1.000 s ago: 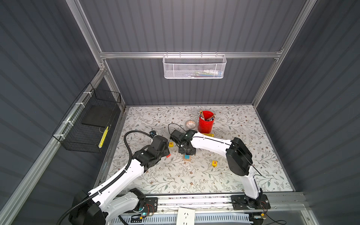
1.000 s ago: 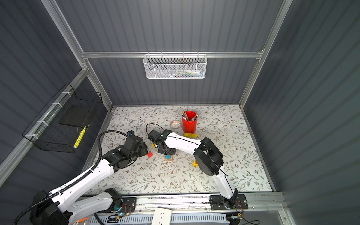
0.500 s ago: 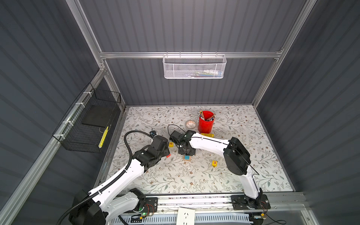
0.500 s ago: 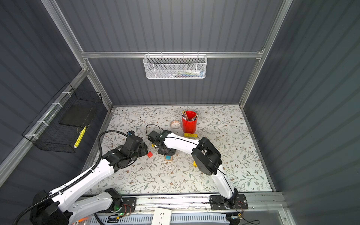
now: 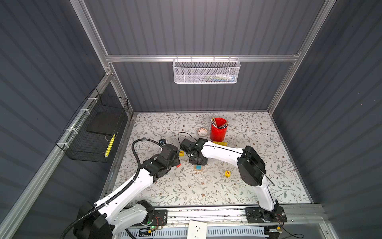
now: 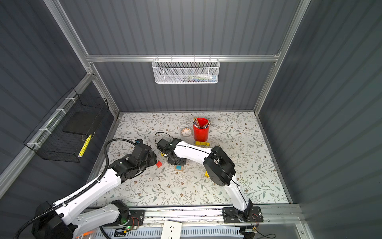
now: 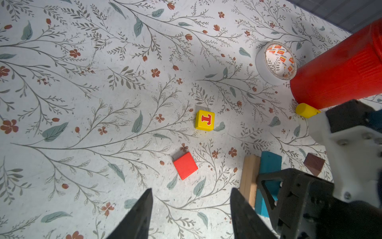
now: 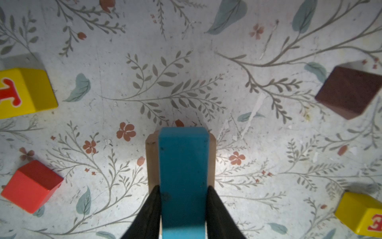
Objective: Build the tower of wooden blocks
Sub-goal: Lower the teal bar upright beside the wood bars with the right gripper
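Note:
A teal bar (image 8: 183,175) lies lengthwise on tan wooden bars (image 8: 152,161) on the floral mat. My right gripper (image 8: 183,187) is shut on it, one finger against each long side. In both top views that gripper (image 5: 198,160) hides most of the stack, and only the teal bar's near end (image 6: 179,167) shows. My left gripper (image 7: 191,190) stands open over bare mat. A red cube (image 7: 185,165) lies just beyond its tips. Farther on is a yellow T cube (image 7: 204,120). A dark brown piece (image 8: 349,92) and another yellow lettered cube (image 5: 227,173) lie right of the stack.
A red cup of pencils (image 5: 218,132), a tape roll (image 5: 202,131) and a yellow tube (image 5: 220,143) sit behind the stack. A black wire basket (image 5: 93,128) hangs on the left wall. A white mesh basket (image 5: 205,71) hangs on the back wall.
The right arm's elbow has shifted slightly left, and its gripper stays at the teal bar. The left arm has not moved.

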### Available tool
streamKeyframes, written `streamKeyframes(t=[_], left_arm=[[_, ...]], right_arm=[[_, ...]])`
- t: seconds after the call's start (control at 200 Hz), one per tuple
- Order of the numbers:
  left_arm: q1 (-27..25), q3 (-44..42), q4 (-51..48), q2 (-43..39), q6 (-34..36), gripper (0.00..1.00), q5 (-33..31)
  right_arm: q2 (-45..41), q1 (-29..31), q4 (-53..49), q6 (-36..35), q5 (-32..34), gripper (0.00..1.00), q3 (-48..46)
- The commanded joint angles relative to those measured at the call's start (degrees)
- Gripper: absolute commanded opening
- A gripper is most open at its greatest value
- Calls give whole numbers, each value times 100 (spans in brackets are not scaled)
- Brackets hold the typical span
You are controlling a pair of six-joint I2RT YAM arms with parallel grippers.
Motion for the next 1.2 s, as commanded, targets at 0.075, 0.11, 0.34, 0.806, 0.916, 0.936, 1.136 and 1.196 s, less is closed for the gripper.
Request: streamKeyframes(t=[0.075, 0.11, 0.34, 0.806, 0.916, 0.936, 1.136, 1.196], left_arm=[[33, 155, -127, 21, -13, 60, -59], [33, 156, -125, 28, -12, 60, -66], [32, 143, -135, 9, -12, 60, -79], [32, 157, -140, 19, -11, 60, -76], [34, 157, -148, 5, -18, 60, -76], [34, 156, -145, 3, -11, 60, -77], [33, 166, -138, 32, -13, 60, -67], [35, 190, -139, 38, -6, 60, -62]], right_arm=[[1, -37, -142, 4, 118, 32, 160], [5, -42, -137, 4, 114, 32, 170], [48, -52, -111, -35, 70, 32, 186], [102, -64, -122, -62, 45, 33, 194], [118, -60, -111, -68, 29, 33, 203], [128, -67, -111, -67, 34, 33, 203], [137, -77, -115, -76, 19, 37, 237], [132, -86, -124, -89, 19, 38, 261]])
